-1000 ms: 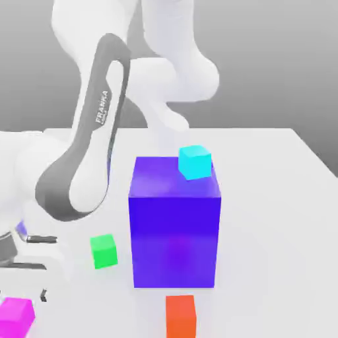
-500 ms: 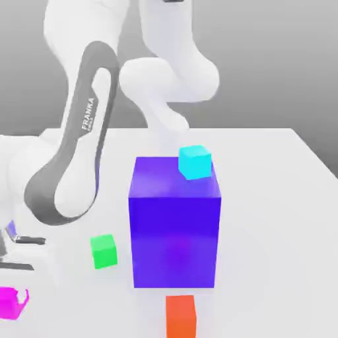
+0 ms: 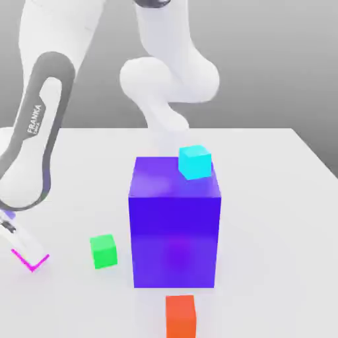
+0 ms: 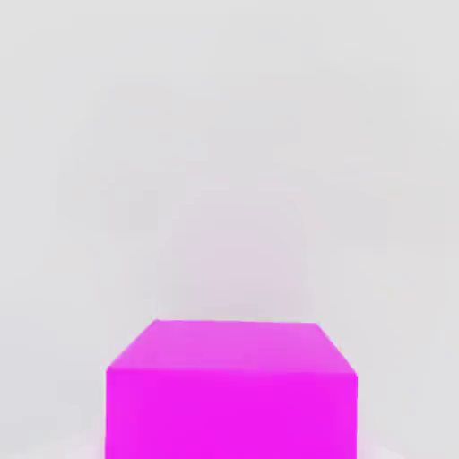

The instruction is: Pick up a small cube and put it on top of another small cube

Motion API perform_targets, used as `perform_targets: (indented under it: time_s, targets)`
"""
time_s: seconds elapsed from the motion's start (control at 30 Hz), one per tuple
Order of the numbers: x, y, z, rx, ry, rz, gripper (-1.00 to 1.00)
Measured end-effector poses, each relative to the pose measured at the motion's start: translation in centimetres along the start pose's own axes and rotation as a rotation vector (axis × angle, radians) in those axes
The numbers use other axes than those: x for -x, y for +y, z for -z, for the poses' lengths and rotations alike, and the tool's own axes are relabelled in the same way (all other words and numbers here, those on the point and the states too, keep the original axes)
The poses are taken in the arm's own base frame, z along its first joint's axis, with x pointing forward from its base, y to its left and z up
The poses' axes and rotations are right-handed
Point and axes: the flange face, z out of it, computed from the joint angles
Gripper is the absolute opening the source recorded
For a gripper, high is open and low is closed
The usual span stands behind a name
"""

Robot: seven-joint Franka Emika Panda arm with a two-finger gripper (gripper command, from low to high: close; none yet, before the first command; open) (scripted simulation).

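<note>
With the jaws clamped tight on it, the pink cube (image 4: pixel 231 394) rides at the exterior view's far left edge, clear of the tabletop (image 3: pixel 264 198).
Just a thin magenta corner of that cube (image 3: pixel 31 263) peeks out below the gripper (image 3: pixel 14 239) in the exterior view, while the hand view looks straight onto its broad magenta face against pale ground. Off to its right in the exterior view, the green cube (image 3: pixel 103 251) sits on the tabletop, just beside the big purple-blue block (image 3: pixel 175 228) and apart from the held cube. A cyan cube (image 3: pixel 195 162) perches on the block's top near its back right corner, and an orange cube (image 3: pixel 181 317) rests on the tabletop in front of the block, near the frame's bottom edge. The white arm (image 3: pixel 165 72) arches over it all.
</note>
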Motion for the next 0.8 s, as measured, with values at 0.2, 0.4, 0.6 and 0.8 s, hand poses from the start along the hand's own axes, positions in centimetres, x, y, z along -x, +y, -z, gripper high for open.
perform_targets:
  time_s: [0.2, 0.4, 0.6, 0.8]
  targets:
    - [2.6, 1.6, -1.6, 0.009, -0.064, -0.139, -1.0]
    - [6.5, 2.2, -1.1, -0.019, -0.059, -0.232, -1.0]
    - [10.4, 2.9, 1.4, -0.091, 0.015, -0.311, -1.0]
    - [14.5, 4.1, 3.8, -0.195, 0.13, -0.378, -1.0]
